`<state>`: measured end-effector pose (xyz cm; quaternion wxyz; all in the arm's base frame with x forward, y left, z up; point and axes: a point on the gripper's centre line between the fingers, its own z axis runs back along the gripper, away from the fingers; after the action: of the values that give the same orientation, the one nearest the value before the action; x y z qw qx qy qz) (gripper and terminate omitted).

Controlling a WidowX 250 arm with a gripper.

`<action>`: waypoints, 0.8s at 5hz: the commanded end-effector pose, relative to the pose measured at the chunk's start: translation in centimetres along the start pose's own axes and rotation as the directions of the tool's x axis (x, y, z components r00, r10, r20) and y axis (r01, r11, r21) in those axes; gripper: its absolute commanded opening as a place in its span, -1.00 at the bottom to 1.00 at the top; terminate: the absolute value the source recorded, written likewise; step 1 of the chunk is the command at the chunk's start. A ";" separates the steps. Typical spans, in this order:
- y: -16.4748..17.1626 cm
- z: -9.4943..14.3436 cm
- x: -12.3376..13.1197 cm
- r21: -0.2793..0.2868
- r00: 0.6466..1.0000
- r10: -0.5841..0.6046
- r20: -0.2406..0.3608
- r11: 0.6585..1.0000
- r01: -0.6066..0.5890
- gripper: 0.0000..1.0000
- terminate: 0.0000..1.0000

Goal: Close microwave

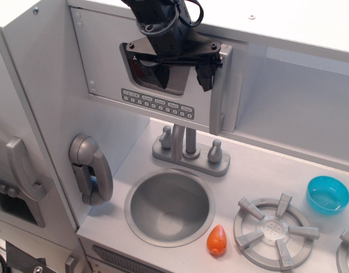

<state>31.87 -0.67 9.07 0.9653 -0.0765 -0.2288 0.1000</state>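
Note:
The microwave point(106, 62) is the white boxy compartment at the top left of the toy kitchen. Its white door point(163, 108) lies flat against the front, with a dark window, a row of small grey buttons point(157, 104) and a long grey vertical handle point(218, 96) at its right edge. My black gripper point(183, 73) hangs in front of the window. Its fingers point(204, 75) are spread apart and hold nothing. They stand just left of the handle's top.
Below are a grey faucet point(188, 149), a round steel sink point(170, 206), an orange toy point(216, 239), a burner point(271, 230) and a blue bowl point(327, 194). A grey toy phone point(90, 169) hangs at left. An open white shelf cubby point(294, 102) lies at right.

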 end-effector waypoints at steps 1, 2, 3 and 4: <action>0.8 3.0 -0.3 0.005 0.991 -0.019 -0.136 1.000 0.020 1.00 -1.00; 2.1 5.2 -2.2 0.039 0.974 0.010 -0.225 0.999 -0.002 1.00 -1.00; 3.1 6.8 -4.0 0.018 0.964 -0.028 -0.264 0.999 0.034 1.00 -1.00; 3.8 7.7 -5.0 0.013 0.960 -0.066 -0.271 0.997 0.072 1.00 -1.00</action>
<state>22.78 2.09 11.65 0.9922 -0.0740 -0.0802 0.0610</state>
